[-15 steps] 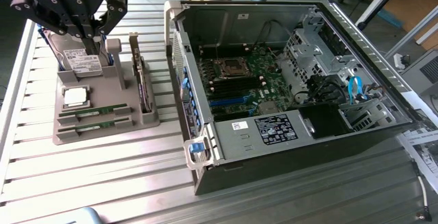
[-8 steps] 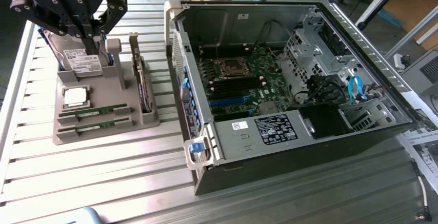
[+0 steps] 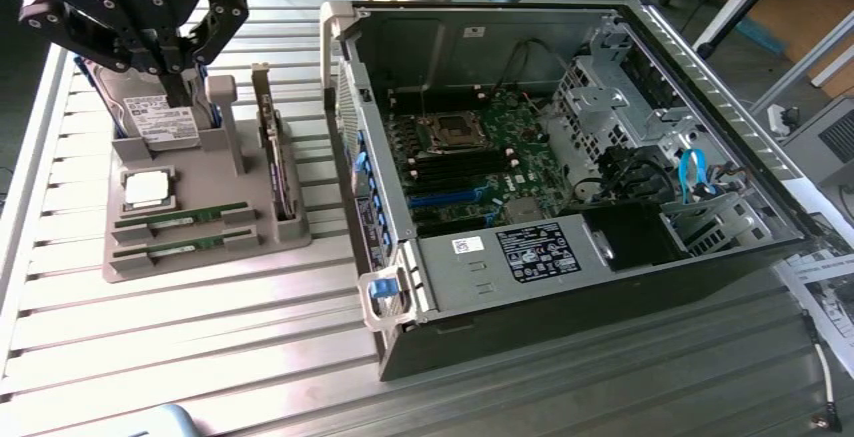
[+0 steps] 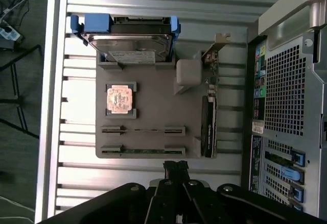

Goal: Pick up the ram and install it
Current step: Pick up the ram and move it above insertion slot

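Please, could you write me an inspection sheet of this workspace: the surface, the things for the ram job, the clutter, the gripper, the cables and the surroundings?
Surface: slatted metal table, carrying a grey holder and an open computer case.
Job's things: ram stick and second ram stick, both resting in the holder's slots; neither picked up.
Clutter: hard drive, CPU chip and expansion card in the same holder.
Grippers: gripper shut, empty, hanging above the holder, touching nothing.
Cables: blue cable inside the case; thin cable on the table at the exterior view's right.
Surroundings: printed sheet beside the case; wires on the floor.
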`<move>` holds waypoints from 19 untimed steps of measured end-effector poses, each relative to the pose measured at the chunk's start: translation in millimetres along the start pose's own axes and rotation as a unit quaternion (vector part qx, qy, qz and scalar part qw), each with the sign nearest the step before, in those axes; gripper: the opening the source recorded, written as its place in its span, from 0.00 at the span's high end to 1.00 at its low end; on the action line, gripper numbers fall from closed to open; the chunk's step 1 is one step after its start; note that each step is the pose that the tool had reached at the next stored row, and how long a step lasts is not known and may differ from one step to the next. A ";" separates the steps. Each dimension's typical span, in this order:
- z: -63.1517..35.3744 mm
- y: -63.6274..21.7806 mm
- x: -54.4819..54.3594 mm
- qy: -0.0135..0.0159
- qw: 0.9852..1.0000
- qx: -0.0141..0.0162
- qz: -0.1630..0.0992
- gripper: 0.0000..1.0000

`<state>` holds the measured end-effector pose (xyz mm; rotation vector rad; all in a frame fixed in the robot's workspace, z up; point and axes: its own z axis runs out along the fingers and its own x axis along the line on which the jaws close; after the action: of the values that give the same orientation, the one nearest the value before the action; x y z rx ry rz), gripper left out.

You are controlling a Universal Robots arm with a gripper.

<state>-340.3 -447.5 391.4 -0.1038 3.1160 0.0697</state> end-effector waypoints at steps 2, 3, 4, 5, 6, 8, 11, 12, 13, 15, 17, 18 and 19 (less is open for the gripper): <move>0.0 0.0 0.0 0.001 1.000 0.000 -0.014 0.89; -0.1 0.0 0.0 0.001 1.000 0.000 -0.018 0.89; 0.0 0.0 0.0 0.001 1.000 -0.001 -0.027 0.89; 0.0 0.0 0.0 0.001 1.000 -0.001 -0.031 0.89; 0.0 0.0 0.0 0.002 0.999 -0.001 -0.035 0.89; 0.0 0.0 0.0 0.002 0.999 -0.001 -0.045 0.89; 0.0 0.0 0.0 0.003 0.998 -0.001 -0.058 0.89; 0.0 0.0 0.0 0.003 0.998 -0.001 -0.062 0.89; 0.0 0.0 0.0 0.003 0.998 -0.002 -0.065 0.89; 0.0 0.0 0.0 0.003 0.997 -0.002 -0.071 0.89; 0.0 0.0 0.0 0.004 0.997 -0.002 -0.079 0.89; 0.0 0.0 0.0 0.004 0.997 -0.002 -0.082 0.89; 0.0 0.0 0.0 0.004 0.996 -0.002 -0.084 0.89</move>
<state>-340.3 -447.5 391.5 -0.3661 3.1000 0.0719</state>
